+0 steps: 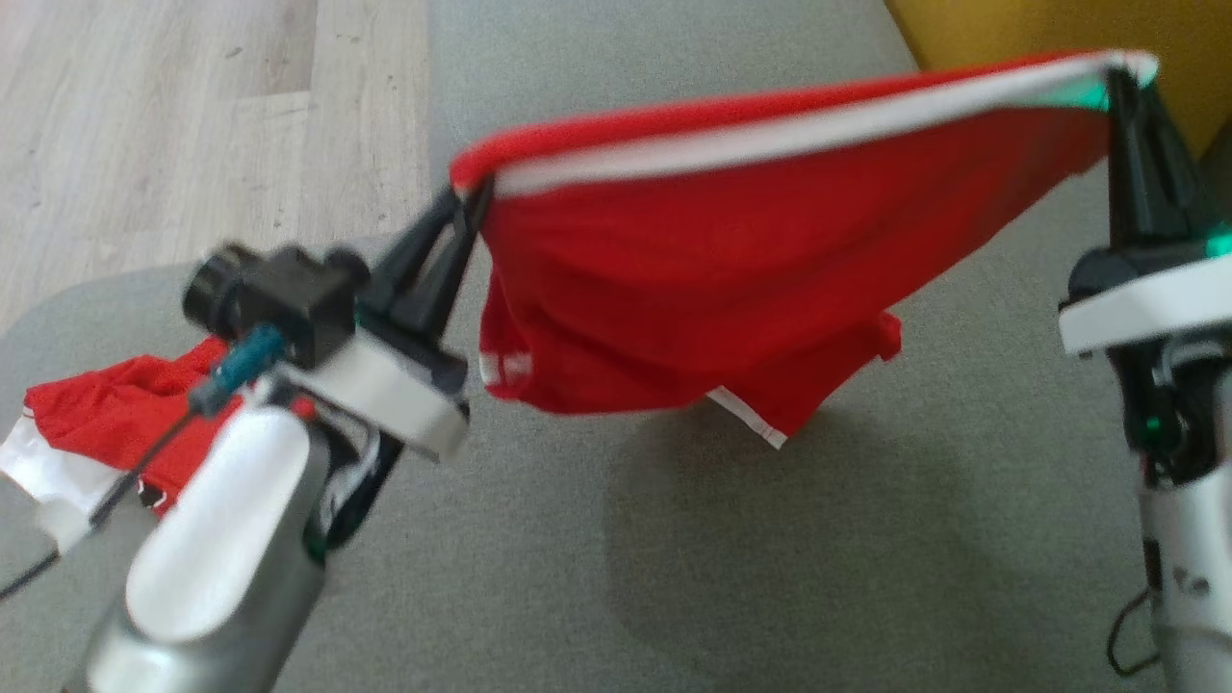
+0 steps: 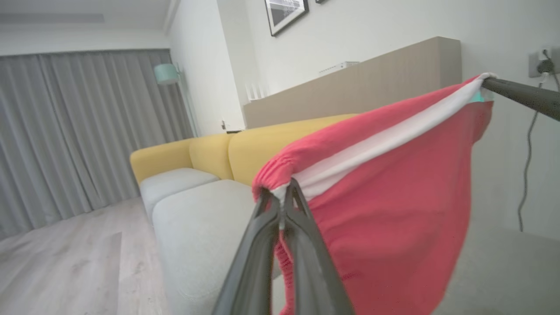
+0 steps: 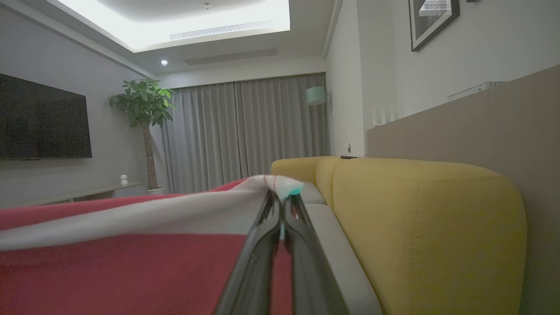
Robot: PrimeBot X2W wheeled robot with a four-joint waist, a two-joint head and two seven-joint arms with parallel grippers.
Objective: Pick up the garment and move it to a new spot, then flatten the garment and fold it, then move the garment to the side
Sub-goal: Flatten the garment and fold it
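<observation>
The red garment hangs stretched between both grippers above the grey sofa seat. The left gripper is clamped on one waistband corner. The right gripper is clamped on the other.

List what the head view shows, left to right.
Crumpled red cloth → left fingers → hanging red garment → right fingers. Both sets of fingers pinch the garment's top edge.

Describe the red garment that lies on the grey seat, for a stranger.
Find the grey fabric sofa seat. Near its left edge, behind the left forearm, lies a crumpled red-and-white garment. Unlike the taut red white-banded garment above, nothing holds it.
</observation>
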